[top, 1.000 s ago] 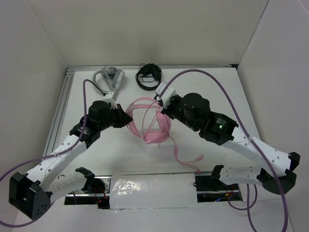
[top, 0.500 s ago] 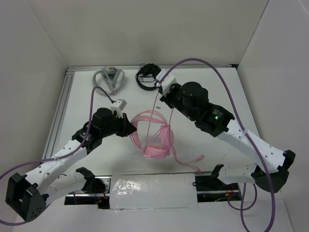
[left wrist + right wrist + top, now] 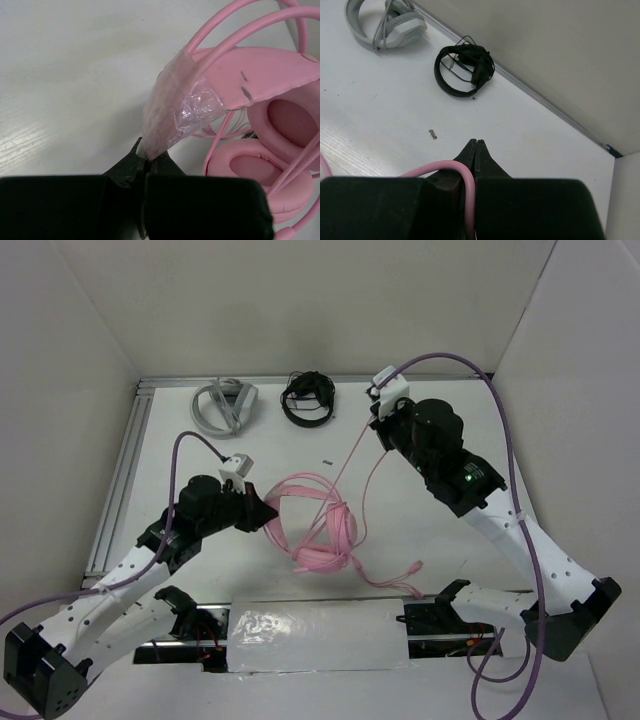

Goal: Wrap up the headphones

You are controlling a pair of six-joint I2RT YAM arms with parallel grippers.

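Left jaws pinch headphones [image 3: 270, 75] at taped band; right jaws pinch cable [image 3: 468, 200].

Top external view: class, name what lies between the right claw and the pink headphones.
A pink cable, stretched straight from the right claw down to the pink headphones. The top external view shows it.

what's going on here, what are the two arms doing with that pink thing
The left pincer pinches the pink headphones by a taped part of the headband. The right pincer is shut on their cable, stretched taut toward the back. The grey headphones and black headphones lie apart at the far edge.
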